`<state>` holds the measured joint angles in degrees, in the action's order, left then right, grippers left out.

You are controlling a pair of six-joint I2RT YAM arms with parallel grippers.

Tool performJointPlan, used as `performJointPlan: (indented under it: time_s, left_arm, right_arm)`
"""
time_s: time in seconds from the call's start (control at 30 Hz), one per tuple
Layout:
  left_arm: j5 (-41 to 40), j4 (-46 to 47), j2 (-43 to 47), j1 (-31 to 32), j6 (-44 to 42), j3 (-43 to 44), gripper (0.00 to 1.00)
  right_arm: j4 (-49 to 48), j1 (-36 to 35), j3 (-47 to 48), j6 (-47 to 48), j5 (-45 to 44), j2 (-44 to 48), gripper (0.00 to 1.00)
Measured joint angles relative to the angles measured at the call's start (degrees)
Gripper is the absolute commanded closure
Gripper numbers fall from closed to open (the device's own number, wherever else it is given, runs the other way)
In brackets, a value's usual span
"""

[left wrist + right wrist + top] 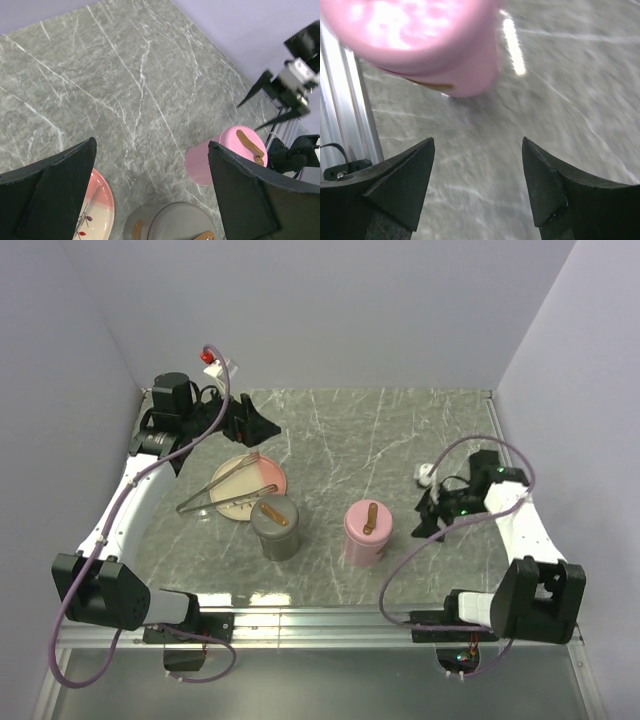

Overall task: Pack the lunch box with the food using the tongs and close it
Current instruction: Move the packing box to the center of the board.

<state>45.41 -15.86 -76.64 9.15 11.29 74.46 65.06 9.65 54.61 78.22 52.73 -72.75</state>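
Observation:
The lunch box shows as two round lidded containers with brown straps on top: a grey one [275,527] [172,222] and a pink one [366,532] [225,160] [420,40]. The silver tongs [220,483] lie across a pink-and-cream plate [272,478] [100,200] to the left of the grey container. The food is hidden from every view. My left gripper [256,426] [152,142] hangs open and empty above the table behind the plate. Just right of the pink container, my right gripper [426,516] [478,140] is open with only bare table between its fingers.
The marble table top [380,440] is edged by a metal rail [330,620] at the front. Lilac walls close in the back and both sides. A small white part is mounted on the right arm's wrist.

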Motion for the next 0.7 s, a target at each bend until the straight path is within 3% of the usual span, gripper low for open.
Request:
performJointPlan:
  time_s: [0.23, 0.7]
  left_arm:
    - [-0.04, 0.09, 0.98, -0.02, 0.02, -1.05, 0.01]
    - [-0.22, 0.09, 2.14, -0.02, 0.44, -1.27, 0.01]
  right_arm:
    - [-14.03, -14.38, -13.14, -7.08, -0.85, 10.1, 0.22]
    - [-41.0, -33.0, -14.56, -31.69, -5.42, 9.09, 0.24]
